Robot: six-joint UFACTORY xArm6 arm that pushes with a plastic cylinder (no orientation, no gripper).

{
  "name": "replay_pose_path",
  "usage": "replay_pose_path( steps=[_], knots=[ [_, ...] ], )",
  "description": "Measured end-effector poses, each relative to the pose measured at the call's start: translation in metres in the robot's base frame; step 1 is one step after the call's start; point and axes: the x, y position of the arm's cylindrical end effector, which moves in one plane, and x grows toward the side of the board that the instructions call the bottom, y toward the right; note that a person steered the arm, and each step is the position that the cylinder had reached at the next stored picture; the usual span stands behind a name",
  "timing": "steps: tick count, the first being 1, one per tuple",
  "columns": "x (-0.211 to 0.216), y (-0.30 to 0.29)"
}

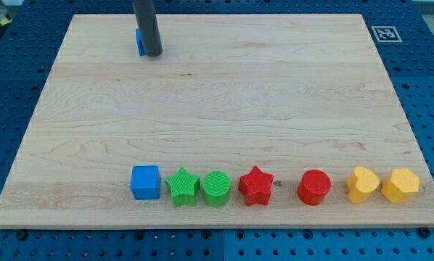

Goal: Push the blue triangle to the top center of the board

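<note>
Bright, even light over the wooden board (224, 101); I see faint soft shadows beneath blocks; sharp focus, no glare.

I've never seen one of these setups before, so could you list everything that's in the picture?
Board: one, light wood, fills the view.
Blue triangle: one, top left, mostly hidden behind the rod.
Blue cube: one, left end of bottom row.
Green star: one, next along.
Green cylinder: one, just right of the star.
Red star: one, mid-row.
Red cylinder: one, right of it.
Yellow heart: one.
Yellow hexagon: one, row's right end.
Marker tag: one, black-and-white, top right.
My tip: dark rod's end, right against the blue triangle.
</note>
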Motion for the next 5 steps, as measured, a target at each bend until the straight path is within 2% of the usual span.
replay_pose_path(
  steps=[1, 2, 3, 4, 5],
  knots=[
    [-0.009, -0.001],
    [0.037, 0.006],
    [0.023, -0.039],
    [-0.021, -0.056],
    [-0.021, -0.029]
  ],
)
